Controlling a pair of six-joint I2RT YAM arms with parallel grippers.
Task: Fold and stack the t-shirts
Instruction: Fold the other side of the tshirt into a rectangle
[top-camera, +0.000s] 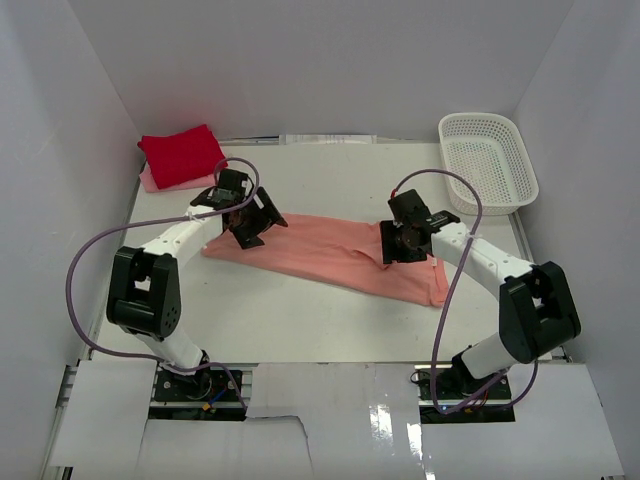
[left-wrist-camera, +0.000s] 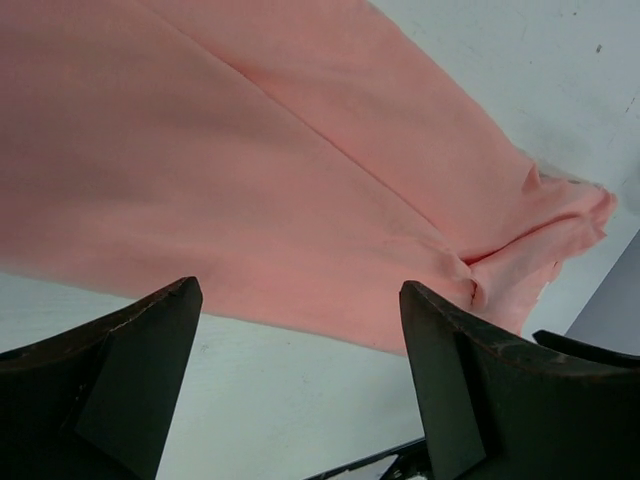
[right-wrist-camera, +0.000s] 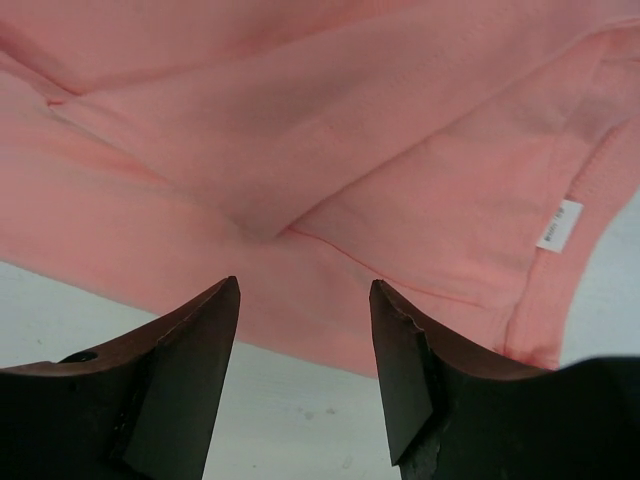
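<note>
- The left tool (top-camera: 245, 222) is spread wide with nothing between its dark fingers (left-wrist-camera: 130, 350). It hangs over the left end of the large salmon-pink cloth t-shirt (top-camera: 320, 250).
- The right tool (top-camera: 405, 240) has its fingers apart at a middling gap, also holding nothing. It sits just above the shirt's right part, where a small white label (right-wrist-camera: 558, 225) shows near a seam.
- The salmon-pink shirt lies as a long band, slanting across the middle of the white counter (top-camera: 300, 330), with a lengthwise crease running through it. Its right end looks bunched rather than flat.
- By my judgement the lengthwise fold is made and a crosswise fold comes next, so the task is around its last shirt.
- To do it well, each tool should go down at the near edge of the band and pinch all the layers, not only the top one.
- The end should be lifted low and carried over level, so the edges meet square. The bunched right end wants smoothing first.
- A folded bright red t-shirt (top-camera: 180, 155) rests on a pale pink t-shirt (top-camera: 148, 180) at the far-left corner, well apart from the band.
- A white plastic lattice basket (top-camera: 488, 160) stands at the far right.
</note>
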